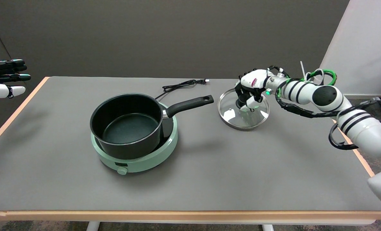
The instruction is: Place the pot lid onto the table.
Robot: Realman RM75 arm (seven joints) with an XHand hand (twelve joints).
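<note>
- Over the right half of the grey counter (209, 179), the glass pot lid (232, 116) is held tilted above the surface, well apart from the pot.
- Over the lid's centre the right robot hand (250, 91) reaches down, its fingers (252, 102) curled around the black knob (241, 103); from this view it appears to be gripping the knob, though the hand itself hides the exact contact.
- Rim and counter do not seem to meet all the way round, so I judge the lid is still held rather than set down; the exact tilt cannot be told from one view.
- Left of the lid, the black pot (128, 123) sits uncovered on a pale green hotplate (152, 158), its long handle (190, 104) pointing toward the lid without touching it.
- Behind the pot a black power cord (180, 85) trails toward the far edge of the counter.
- At the upper left the idle left hand (4, 78) hangs in the air and takes no part.
- As for progress, the main work looks nearly done: the pot is open, but the lid is still to be set down on the counter.
- What is left, by my reading, is to lower the lid flat onto the counter, then the release: the fingers need to spread off the knob and the arm to lift clear without dragging or tipping the lid.
</note>
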